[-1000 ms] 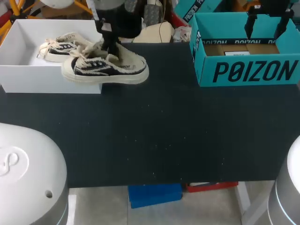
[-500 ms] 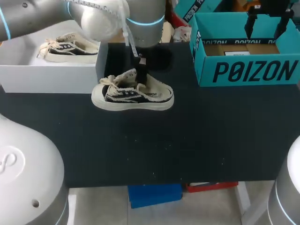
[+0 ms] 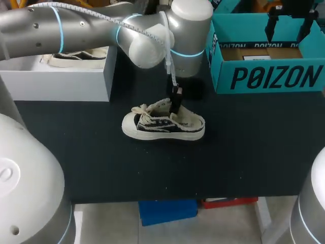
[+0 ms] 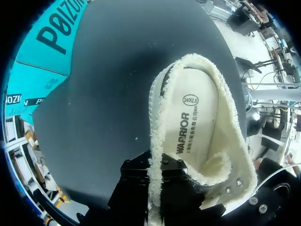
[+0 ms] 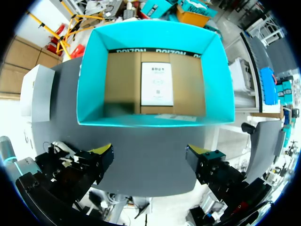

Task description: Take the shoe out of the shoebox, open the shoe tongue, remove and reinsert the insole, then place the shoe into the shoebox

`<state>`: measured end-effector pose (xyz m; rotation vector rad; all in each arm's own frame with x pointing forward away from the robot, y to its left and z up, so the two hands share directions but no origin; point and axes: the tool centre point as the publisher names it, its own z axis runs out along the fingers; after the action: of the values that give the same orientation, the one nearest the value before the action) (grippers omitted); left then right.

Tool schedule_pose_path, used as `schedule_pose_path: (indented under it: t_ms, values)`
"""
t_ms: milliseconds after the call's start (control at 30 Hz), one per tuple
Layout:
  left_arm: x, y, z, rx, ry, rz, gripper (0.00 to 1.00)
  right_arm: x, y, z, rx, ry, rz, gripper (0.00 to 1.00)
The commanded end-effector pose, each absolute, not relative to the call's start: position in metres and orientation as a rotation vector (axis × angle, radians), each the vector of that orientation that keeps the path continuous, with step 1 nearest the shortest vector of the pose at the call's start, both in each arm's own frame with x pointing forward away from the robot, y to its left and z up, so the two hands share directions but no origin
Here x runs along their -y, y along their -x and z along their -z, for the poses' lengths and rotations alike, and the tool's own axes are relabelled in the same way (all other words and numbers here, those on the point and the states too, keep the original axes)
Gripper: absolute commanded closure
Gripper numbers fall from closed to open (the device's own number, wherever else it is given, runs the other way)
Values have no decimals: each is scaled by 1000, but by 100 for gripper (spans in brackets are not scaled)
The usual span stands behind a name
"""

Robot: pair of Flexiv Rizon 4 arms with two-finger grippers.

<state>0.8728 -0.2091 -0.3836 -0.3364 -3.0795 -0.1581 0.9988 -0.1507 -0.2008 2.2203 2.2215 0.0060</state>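
Note:
A cream and black low shoe (image 3: 162, 125) is over the middle of the black table, toe toward my left. My left gripper (image 3: 176, 99) comes down from above and is shut on the shoe's fleecy collar edge. In the left wrist view the black fingers (image 4: 141, 181) pinch that edge, and the white printed insole (image 4: 193, 117) lies inside the shoe (image 4: 221, 141). Whether the sole touches the table, I cannot tell. The white shoebox (image 3: 61, 84) stands at the back left. My right gripper (image 3: 289, 28) (image 5: 150, 157) hangs open above the teal box (image 3: 269, 76) (image 5: 155, 120).
A second matching shoe (image 3: 76, 58) lies in the white shoebox, partly hidden by my left arm (image 3: 101, 25). The teal box at the back right holds only a white card (image 5: 156, 84) on its cardboard floor. Bare black table (image 3: 152, 168) stretches in front of the shoe.
My left arm has carried the shoe from the white shoebox's front edge out to the right and toward the table's middle. The right gripper has not moved.

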Motion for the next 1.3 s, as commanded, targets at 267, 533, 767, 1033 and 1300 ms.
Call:
schedule_pose_path:
  t_ms: [267, 533, 767, 1033, 1300]
  values:
    - [226, -857, 402, 3068, 376, 107, 0, 150, -999, 200, -2221, -2221, -3, 0]
    - [231, -835, 326, 3110, 427, -202, 0, 150, -999, 200, -2221, -2221, -3, 0]
    - [207, -818, 259, 3123, 446, -464, 0, 150, -999, 200, -2221, -2221, -3, 0]
    - [143, -805, 236, 3094, 351, -703, 0, 150, -999, 200, -2221, -2221, -3, 0]
    - [91, -800, 245, 3022, 292, -1001, 0, 150, -999, 200, -2221, -2221, -3, 0]
